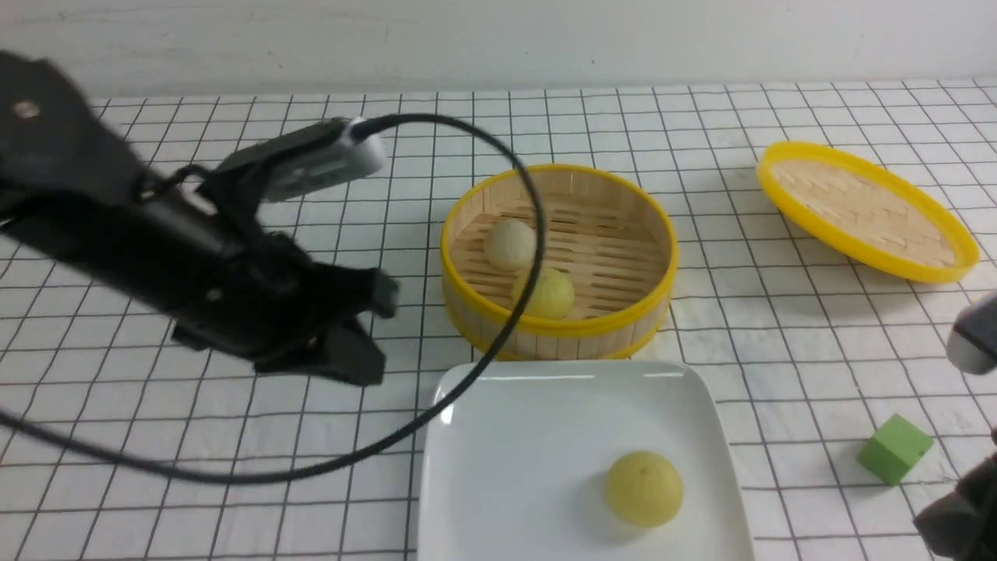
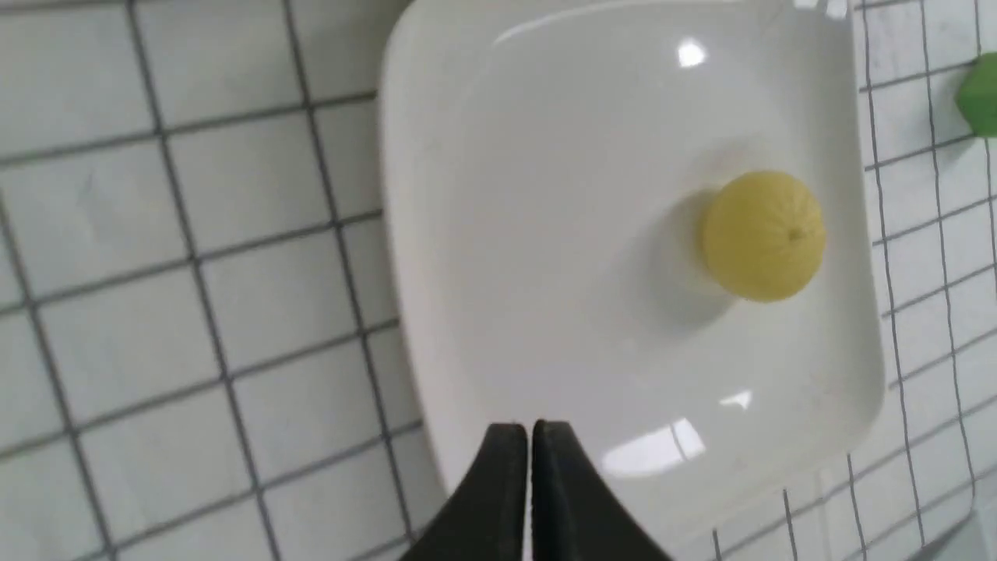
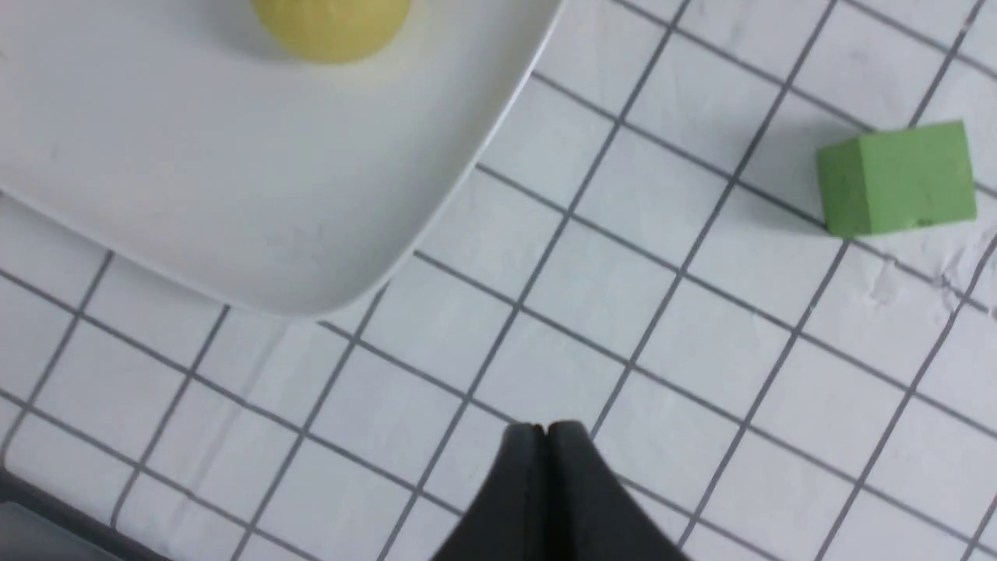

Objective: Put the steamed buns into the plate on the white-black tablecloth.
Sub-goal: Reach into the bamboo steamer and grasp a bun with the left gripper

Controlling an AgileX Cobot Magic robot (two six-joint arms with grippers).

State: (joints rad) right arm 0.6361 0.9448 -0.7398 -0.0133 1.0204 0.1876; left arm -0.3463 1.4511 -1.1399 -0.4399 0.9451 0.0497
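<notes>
The white cloth with a thin black grid (image 1: 779, 296) covers the table. Nearest the robot sits the large glossy white rounded-square plate (image 1: 498, 467), holding one pale yellow domed bun (image 1: 644, 488) toward its right side. Just behind it, the round yellow-rimmed bamboo steamer (image 1: 561, 339) stands uncovered, presumably so an arm can reach in. It holds an off-white bun (image 1: 510, 244) and a second pale yellow bun (image 1: 545, 294), close together. Its woven lid (image 1: 864, 210) lies aside at far right. The left gripper (image 2: 530, 427) hangs at the plate's left edge, fingers together on nothing. The right gripper (image 3: 545, 428), fingers likewise together and empty, is over bare cloth near a small green cube (image 1: 894, 449).
</notes>
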